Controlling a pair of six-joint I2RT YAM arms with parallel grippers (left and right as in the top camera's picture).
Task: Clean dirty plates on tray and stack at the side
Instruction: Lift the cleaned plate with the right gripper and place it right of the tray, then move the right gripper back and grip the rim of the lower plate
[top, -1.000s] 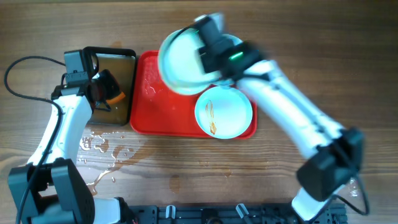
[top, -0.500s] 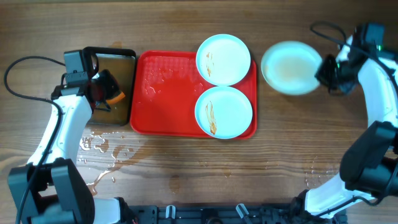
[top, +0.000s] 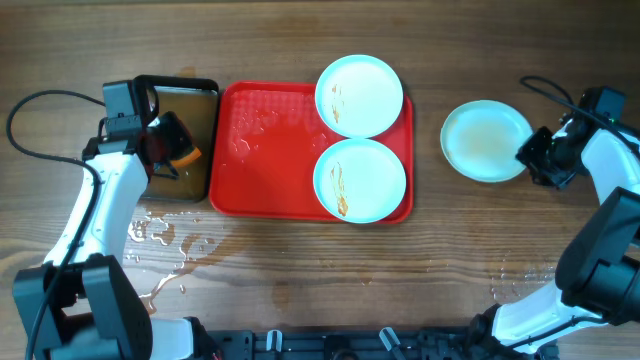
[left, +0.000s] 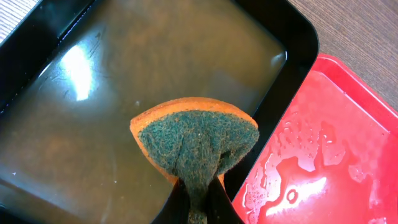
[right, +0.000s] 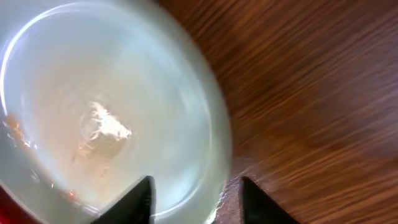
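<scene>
Your right gripper (right: 196, 202) is released, jaws astride the rim of one plate (top: 485, 140) lying right of the tray (top: 265, 160). Two streaked plates (top: 359, 95) sit on the tray. Your left gripper (left: 198, 211) clenches the sponge (left: 196, 140) over the black pan (left: 292, 37).

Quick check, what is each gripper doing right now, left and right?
Left gripper: shut on the sponge.
Right gripper: open, its fingers either side of the rim of the plate.
</scene>
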